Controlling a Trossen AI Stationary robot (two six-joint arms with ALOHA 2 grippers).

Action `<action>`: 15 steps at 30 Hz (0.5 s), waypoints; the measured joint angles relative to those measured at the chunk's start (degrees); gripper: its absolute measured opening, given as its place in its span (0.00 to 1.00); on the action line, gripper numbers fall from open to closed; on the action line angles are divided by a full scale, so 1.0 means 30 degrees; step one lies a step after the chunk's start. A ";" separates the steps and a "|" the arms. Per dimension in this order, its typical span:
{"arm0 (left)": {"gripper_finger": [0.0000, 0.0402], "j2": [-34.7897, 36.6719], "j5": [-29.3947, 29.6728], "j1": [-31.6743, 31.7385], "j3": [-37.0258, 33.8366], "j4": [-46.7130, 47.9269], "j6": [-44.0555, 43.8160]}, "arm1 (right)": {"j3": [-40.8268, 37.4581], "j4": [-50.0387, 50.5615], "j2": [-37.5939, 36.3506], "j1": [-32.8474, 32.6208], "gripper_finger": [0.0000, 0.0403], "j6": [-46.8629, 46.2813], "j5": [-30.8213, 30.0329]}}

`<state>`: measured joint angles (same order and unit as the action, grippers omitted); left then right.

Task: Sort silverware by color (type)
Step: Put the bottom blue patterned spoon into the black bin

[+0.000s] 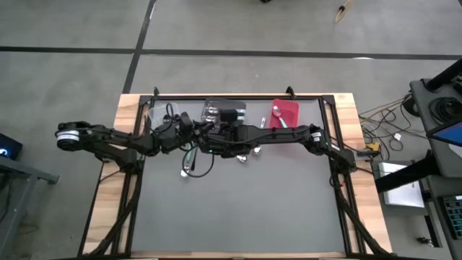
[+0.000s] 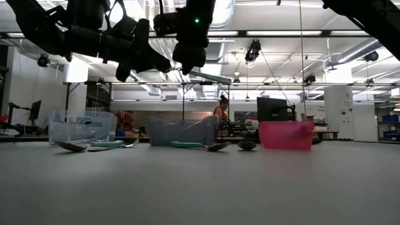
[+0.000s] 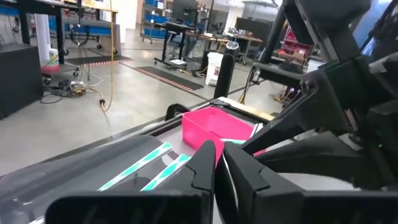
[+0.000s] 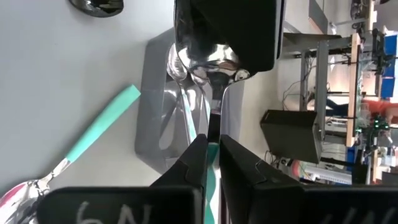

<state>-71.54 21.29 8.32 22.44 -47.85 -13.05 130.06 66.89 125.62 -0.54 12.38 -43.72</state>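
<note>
A silver-bowled spoon [image 4: 204, 62] hangs in the air over the dark grey bin [image 4: 155, 93], between my two grippers. My right gripper [image 4: 212, 168] is shut on its handle, where teal shows between the fingers. My left gripper [image 4: 227, 31] has come in level from the table's left and is shut at the bowl end; in its own wrist view its fingers [image 3: 208, 168] stand close together. In the high view both grippers meet at the far middle of the table [image 1: 211, 137]. Teal handles [image 3: 149, 163] of other spoons lie in the grey bin. My left gripper is on the spoon's bowl end [image 4: 211, 51], coming level from the table's left. Its own dark body hides how the fingers meet the bowl. My right gripper pinches the thin handle [image 4: 213, 138] between its two fingers, slanting down from the table's right. The spoon runs on forward from the fingers, lifted clear above the grey bin.
The clear bin [image 1: 157, 112] is at the far left and the red bin [image 1: 285, 114] at the far right, beside the grey one. Loose spoons lie on the table in front of them [image 1: 186, 167] [image 1: 247, 155], one of them with a teal handle [image 4: 102, 127].
</note>
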 joint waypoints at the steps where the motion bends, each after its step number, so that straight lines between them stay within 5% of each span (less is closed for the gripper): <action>1: 0.01 0.0049 -0.0010 -0.0003 0.0000 -0.0047 -0.0200 | 0.0000 0.0003 -0.0014 0.0007 0.07 0.0014 0.0007; 9: 0.01 0.0393 0.0036 0.0052 0.0022 -0.0065 -0.2337 | 0.0000 -0.0092 -0.0067 0.0137 0.31 0.0221 0.0057; 15: 0.00 0.1096 0.0084 0.1606 -0.0007 0.1689 -0.3004 | 0.0000 -0.0369 -0.1073 0.0153 0.38 0.1182 0.0305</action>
<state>-68.25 21.54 13.13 22.42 -42.79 -22.06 130.06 65.79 122.40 -0.08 15.93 -42.81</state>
